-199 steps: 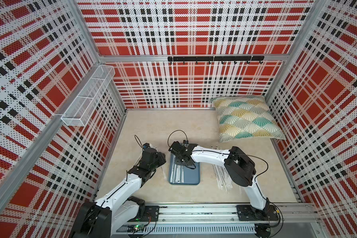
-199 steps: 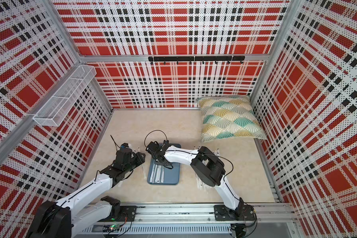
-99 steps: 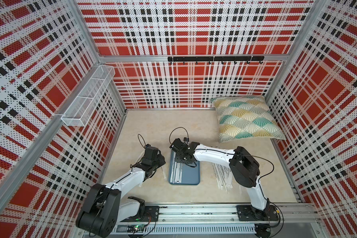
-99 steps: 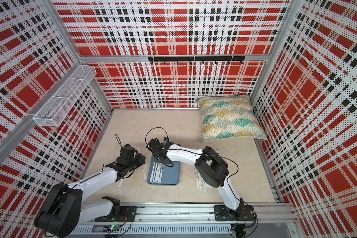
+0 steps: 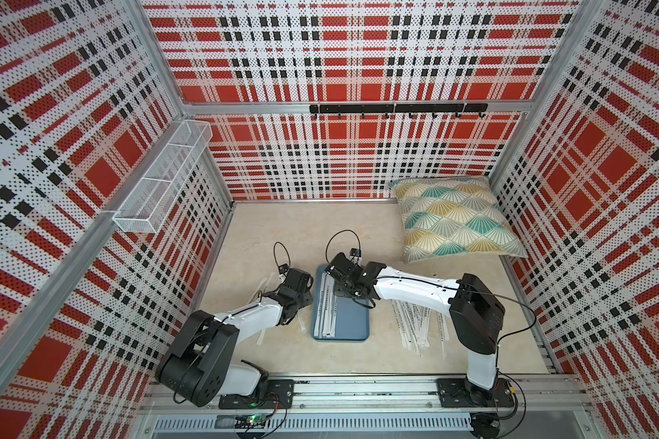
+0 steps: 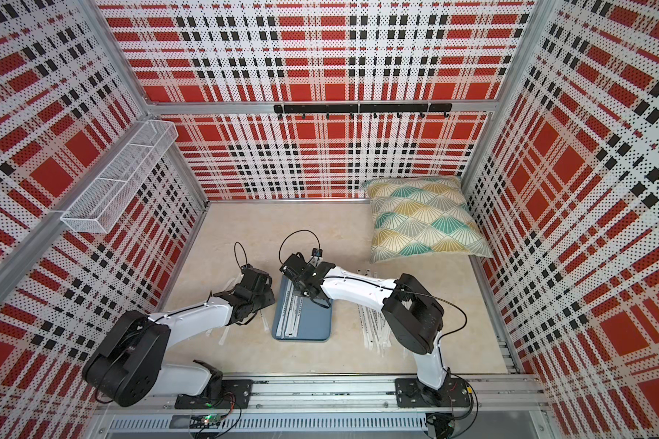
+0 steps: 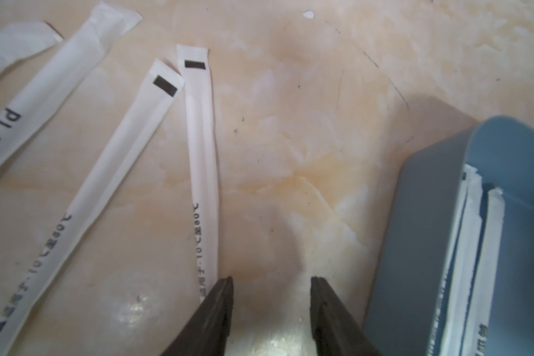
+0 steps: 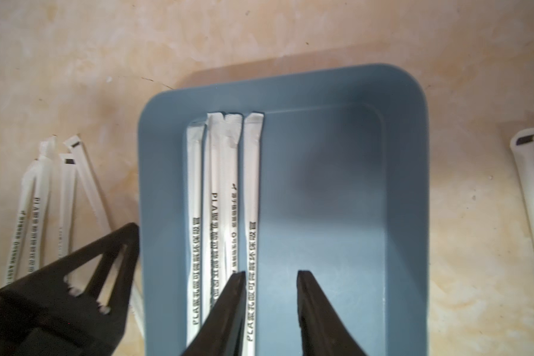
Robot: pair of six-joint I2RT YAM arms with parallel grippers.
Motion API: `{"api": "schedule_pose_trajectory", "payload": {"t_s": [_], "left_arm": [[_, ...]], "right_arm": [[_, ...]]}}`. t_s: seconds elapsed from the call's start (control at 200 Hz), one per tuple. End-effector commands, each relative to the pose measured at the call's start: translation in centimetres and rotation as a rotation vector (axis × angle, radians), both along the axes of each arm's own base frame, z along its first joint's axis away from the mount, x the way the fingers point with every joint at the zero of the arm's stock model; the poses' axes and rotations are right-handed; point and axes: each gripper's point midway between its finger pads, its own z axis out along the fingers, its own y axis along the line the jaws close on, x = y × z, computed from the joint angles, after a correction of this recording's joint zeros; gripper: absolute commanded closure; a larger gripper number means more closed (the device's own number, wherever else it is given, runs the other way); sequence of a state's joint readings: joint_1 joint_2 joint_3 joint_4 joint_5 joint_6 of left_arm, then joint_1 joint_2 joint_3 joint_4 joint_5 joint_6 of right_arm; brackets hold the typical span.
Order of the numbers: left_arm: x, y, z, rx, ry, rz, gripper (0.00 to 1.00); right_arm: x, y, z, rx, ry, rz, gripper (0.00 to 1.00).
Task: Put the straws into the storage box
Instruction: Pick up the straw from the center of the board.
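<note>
On the left wall a white wire basket (image 5: 164, 178) is mounted, well above the counter (image 5: 282, 228). Below it, near the counter's left edge, a fan of loose straws (image 7: 117, 172) lies flat; 4 ends are seen in the left wrist view.

The left claw (image 7: 272, 282) is held low over a strip of bare counter between the nearest loose straw and the outer wall of the storage box (image 7: 413, 231). It is released, with only counter seen in the gap. 1 fingertip (image 7: 225, 286) sits at the nearest straw's edge; contact cannot be told.

The storage box (image 5: 352, 323) rests at the counter's middle. 4 straws (image 8: 250, 191) are laid lengthwise along its left long wall, their ends just short of the end wall. Bare blue floor is shown across its right half.

The right claw (image 8: 270, 276) is released above the box floor, nothing gripped, 1 fingertip (image 8: 235, 286) over the innermost of the boxed straws.

Right of the box, partly under the right arm, a larger pile of straws (image 5: 419, 323) is spread. A patterned pillow (image 5: 453, 218) fills the far right corner.
</note>
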State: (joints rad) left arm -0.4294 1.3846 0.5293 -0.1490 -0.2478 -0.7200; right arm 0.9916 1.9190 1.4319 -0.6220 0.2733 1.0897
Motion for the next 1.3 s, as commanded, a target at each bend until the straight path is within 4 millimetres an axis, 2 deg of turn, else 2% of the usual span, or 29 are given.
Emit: {"api": "schedule_pose_trajectory", "payload": {"t_s": [0.0,0.145,0.281,0.431,0.526,0.641,0.772,0.917,1.017,1.117,1.172,1.212,1.298], "left_arm": [[0.6,0.4,1.9,0.02,-0.045,0.029,0.51],[0.4,1.5,3.9,0.024,-0.095,0.066,0.47],[0.0,3.5,1.8,0.024,-0.036,0.098,0.47],[0.6,3.0,1.1,0.024,-0.028,0.07,0.52],[0.7,2.9,0.4,0.033,-0.013,0.06,0.56],[0.1,2.7,-1.0,0.045,0.018,0.055,0.66],[-0.5,2.1,-2.0,0.027,0.039,0.054,0.83],[0.9,1.2,0.1,0.03,-0.008,0.033,0.93],[2.2,1.2,2.9,0.061,-0.058,0.03,0.96],[3.3,0.3,6.8,0.074,-0.146,0.013,0.97],[3.5,-0.7,8.9,0.073,-0.195,-0.01,0.98],[3.3,-2.2,10.2,0.065,-0.226,-0.044,0.98],[2.1,-6.6,10.9,-0.006,-0.23,-0.145,0.99]], "right_arm": [[0.5,0.0,1.2,0.022,-0.037,-0.001,0.65],[0.5,-0.3,0.9,0.013,-0.041,0.005,0.65],[0.4,-0.1,0.6,0.027,-0.038,0.005,0.65],[0.4,-0.1,1.0,0.03,-0.044,0.007,0.65],[0.4,-0.5,0.9,0.023,-0.048,0.001,0.65],[0.2,-0.8,0.8,0.025,-0.046,-0.005,0.65],[0.3,-0.6,0.8,0.035,-0.049,-0.007,0.66],[0.5,-0.3,1.2,0.042,-0.059,-0.003,0.66],[0.8,-0.8,1.8,0.036,-0.075,-0.013,0.67],[0.9,-1.7,2.4,0.034,-0.089,-0.027,0.67],[1.1,-2.5,2.5,0.026,-0.093,-0.039,0.67],[1.3,-3.1,2.7,0.023,-0.097,-0.051,0.67],[1.7,-4.5,3.0,0.018,-0.109,-0.077,0.68]]}}
